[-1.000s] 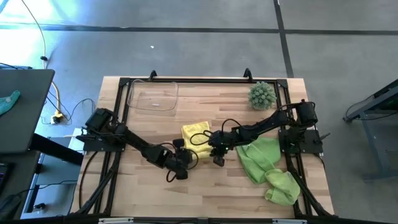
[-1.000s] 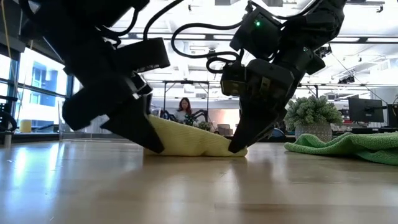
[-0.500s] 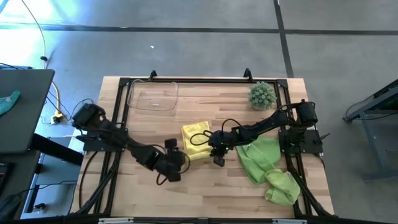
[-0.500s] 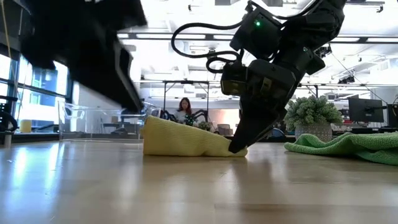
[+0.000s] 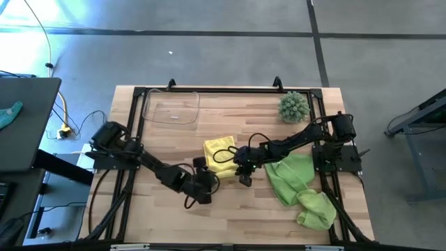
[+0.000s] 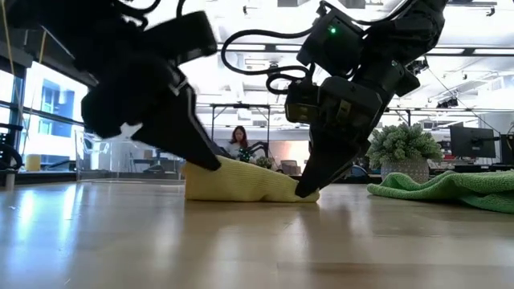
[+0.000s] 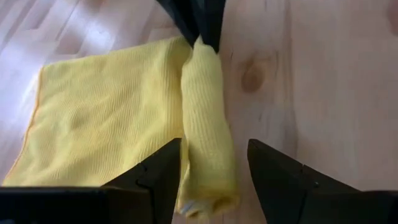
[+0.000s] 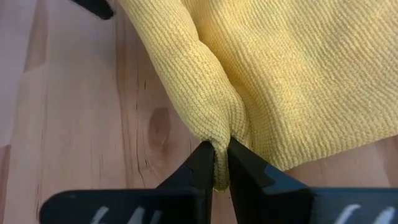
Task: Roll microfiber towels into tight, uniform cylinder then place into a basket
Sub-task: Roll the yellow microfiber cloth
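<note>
Right gripper (image 8: 216, 163) is pinched on one end of the part-rolled yellow towel (image 5: 219, 155) mid-table; left gripper (image 7: 214, 168) straddles the other end, fingers apart. Close left snugly, turn both ends together, keep the roll even; basket (image 5: 171, 108) is well apart

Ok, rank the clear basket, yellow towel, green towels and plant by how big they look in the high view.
1. green towels, taken together
2. clear basket
3. yellow towel, partly rolled and partly hidden by the grippers
4. plant
</note>
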Robot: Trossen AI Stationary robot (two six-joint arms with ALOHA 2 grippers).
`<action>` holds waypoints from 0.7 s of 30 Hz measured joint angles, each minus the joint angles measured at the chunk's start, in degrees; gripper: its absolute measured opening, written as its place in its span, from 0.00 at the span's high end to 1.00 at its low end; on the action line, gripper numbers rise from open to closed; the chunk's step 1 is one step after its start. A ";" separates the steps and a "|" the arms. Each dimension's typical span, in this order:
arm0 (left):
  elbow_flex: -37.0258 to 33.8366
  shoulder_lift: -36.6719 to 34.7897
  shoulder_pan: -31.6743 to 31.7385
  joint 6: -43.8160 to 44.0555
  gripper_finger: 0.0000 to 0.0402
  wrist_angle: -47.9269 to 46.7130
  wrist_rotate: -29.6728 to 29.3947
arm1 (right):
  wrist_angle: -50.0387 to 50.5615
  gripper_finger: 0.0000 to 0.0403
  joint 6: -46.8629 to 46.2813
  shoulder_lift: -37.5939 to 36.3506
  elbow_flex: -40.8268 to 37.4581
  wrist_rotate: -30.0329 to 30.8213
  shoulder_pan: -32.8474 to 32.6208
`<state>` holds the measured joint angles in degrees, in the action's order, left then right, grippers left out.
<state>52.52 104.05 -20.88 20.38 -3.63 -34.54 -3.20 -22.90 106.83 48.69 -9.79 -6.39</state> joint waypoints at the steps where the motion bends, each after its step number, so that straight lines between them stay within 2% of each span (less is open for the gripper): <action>1: 0.02 0.29 0.02 0.34 0.57 0.52 -0.01 | 0.00 0.94 0.02 0.00 0.00 -0.04 0.00; 5: 0.01 1.41 0.02 1.98 0.58 0.48 -1.07 | -0.04 0.94 0.54 0.00 0.00 -0.04 0.00; 8: 0.03 2.31 0.02 3.35 0.63 0.29 -1.27 | -0.07 0.94 0.85 0.00 0.00 -0.02 0.00; 15: 0.04 3.26 0.02 7.08 0.82 0.23 -1.71 | -0.07 0.94 0.85 0.00 0.00 -0.03 0.00; 21: -0.73 3.26 0.26 14.67 0.98 0.50 0.24 | 0.09 0.93 2.34 -0.38 0.00 -0.05 -0.01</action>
<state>51.79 107.31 -20.62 35.05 -3.13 -34.30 -3.11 -20.55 106.45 48.69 -9.84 -6.40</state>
